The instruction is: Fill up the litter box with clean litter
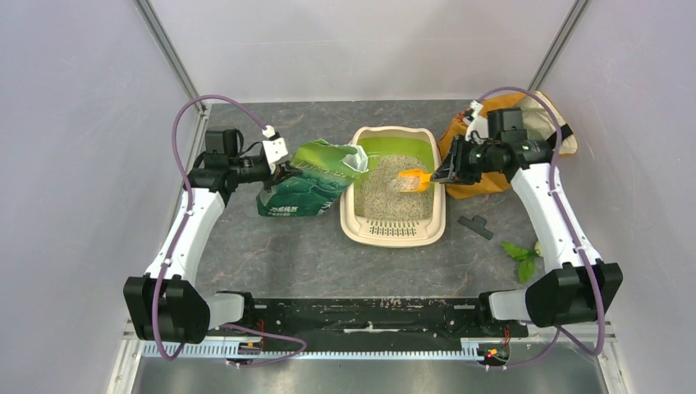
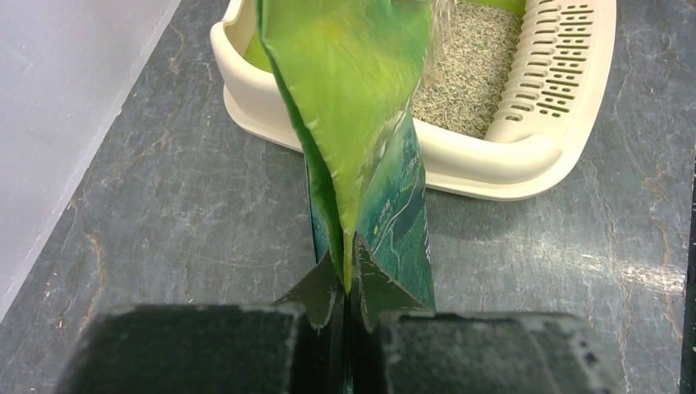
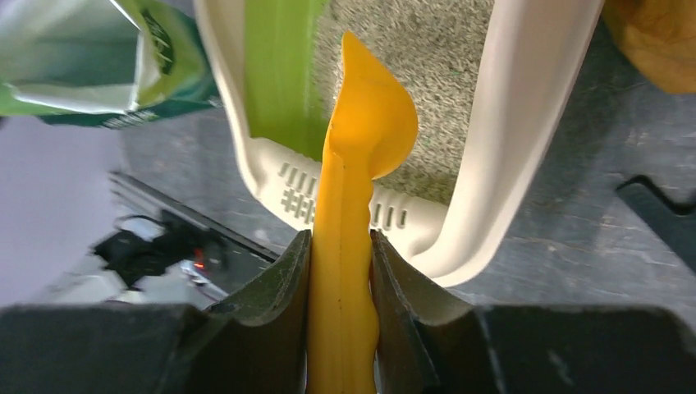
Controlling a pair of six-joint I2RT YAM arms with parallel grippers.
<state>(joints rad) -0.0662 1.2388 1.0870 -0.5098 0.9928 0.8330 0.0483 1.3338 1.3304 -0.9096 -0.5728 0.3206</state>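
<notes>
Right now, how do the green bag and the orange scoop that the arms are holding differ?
The green bag is soft, crinkled and printed; the orange scoop is stiff and plain. The bag is far bigger than the scoop. The bag sits outside the litter box, mouth at its rim; the scoop's head is over the litter inside. Both are pinched: bag in the left gripper, scoop in the right gripper.
</notes>
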